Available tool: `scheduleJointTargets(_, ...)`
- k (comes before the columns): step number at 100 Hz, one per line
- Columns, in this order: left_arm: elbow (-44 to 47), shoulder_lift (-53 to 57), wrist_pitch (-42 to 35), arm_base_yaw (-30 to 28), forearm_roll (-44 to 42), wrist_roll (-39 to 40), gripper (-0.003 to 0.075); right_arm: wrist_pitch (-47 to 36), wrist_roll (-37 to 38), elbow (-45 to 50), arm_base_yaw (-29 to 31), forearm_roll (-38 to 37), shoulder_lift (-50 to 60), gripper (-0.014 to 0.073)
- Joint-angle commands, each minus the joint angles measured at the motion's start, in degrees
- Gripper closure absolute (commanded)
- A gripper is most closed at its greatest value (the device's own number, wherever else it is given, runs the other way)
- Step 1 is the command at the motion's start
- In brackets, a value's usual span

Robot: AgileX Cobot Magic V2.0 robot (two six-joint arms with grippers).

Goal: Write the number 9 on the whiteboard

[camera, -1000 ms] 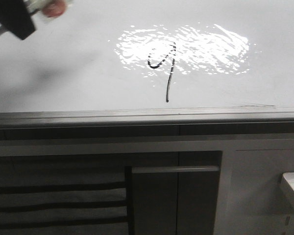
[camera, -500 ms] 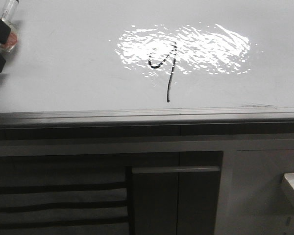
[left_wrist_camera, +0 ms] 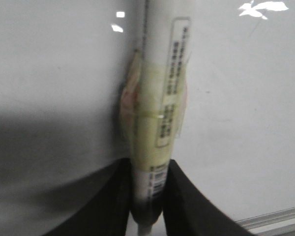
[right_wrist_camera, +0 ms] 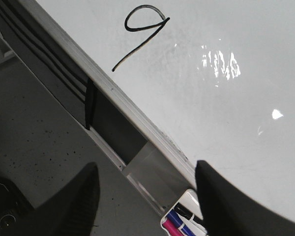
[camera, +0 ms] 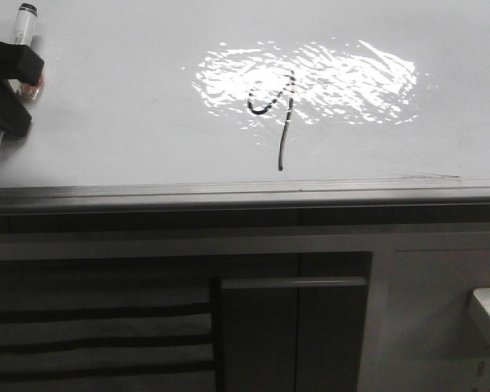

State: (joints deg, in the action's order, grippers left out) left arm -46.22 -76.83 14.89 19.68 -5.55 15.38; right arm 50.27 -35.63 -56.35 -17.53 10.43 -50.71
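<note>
While the number 9 (camera: 276, 114) sits in the glare on the whiteboard (camera: 131, 122), the left pincer (left_wrist_camera: 147, 206) grips a marker (left_wrist_camera: 160, 98) far aside; the right pincer (right_wrist_camera: 145, 196) hangs released.

The whiteboard (camera: 131, 139) lay bare over most of its face, its only mark the number 9 (camera: 276, 114) near the middle, flat and no bar to passage. At nine o'clock from it, at the board's far side, the left gripper (camera: 6, 94) clamped a marker (camera: 22, 20), taking up that corner. At six o'clock the edge rail (camera: 245, 194) bounded the board.
</note>
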Motion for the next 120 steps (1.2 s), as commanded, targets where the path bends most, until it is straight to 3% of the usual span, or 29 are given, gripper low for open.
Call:
scheduleJointTargets(1, -2.1, 0.3, -2.7, -0.2, -0.3, 0.5, 0.0441, -3.7, 0.1, -1.2, 0.4, 0.5, 0.4, 0.0209)
scheduleJointTargets(7, -2.5, 1.0, -1.5, -0.2, -0.9, 0.1, 0.0400, -2.8, 0.5, -1.2, 0.4, 0.5, 0.4, 0.0209)
scheduleJointTargets(20, -4.0, 5.3, 4.2, -0.2, -2.7, 0.0, 0.0398, -0.2, 6.4, -2.3, 0.4, 0.5, 2.7, 0.0209)
scheduleJointTargets(45, -2.9, 22.2, 13.2, -0.2, -9.1, 0.0, 0.0409, 1.4, 30.9, -0.5, 0.4, -5.4, 11.1, 0.0246)
scheduleJointTargets(63, 5.9, 36.3, 11.2, -0.2, -9.9, 0.0, 0.0409, -4.9, 32.8, 8.4, 0.4, -5.7, 20.9, 0.0359)
scheduleJointTargets(88, 18.7, 49.7, 2.8, -0.2, -11.0, 0.0, 0.0413, -12.8, 32.8, 20.4, 0.4, -7.4, 31.4, 0.0521)
scheduleJointTargets(102, 20.7, 51.5, 1.3, -0.2, -11.0, 0.0, 0.0535, -14.0, 32.8, 23.1, 0.4, -7.6, 32.8, 0.0664)
scheduleJointTargets(114, 20.7, 51.5, 1.5, -0.2, -10.5, 0.0, 0.0695, -12.3, 32.8, 23.6, 0.4, -7.6, 32.8, 0.0666)
scheduleJointTargets(120, 20.7, 51.5, 1.5, -0.2, -9.1, 0.0, 0.0740, -11.0, 32.8, 23.6, 0.4, -7.6, 32.8, 0.0666)
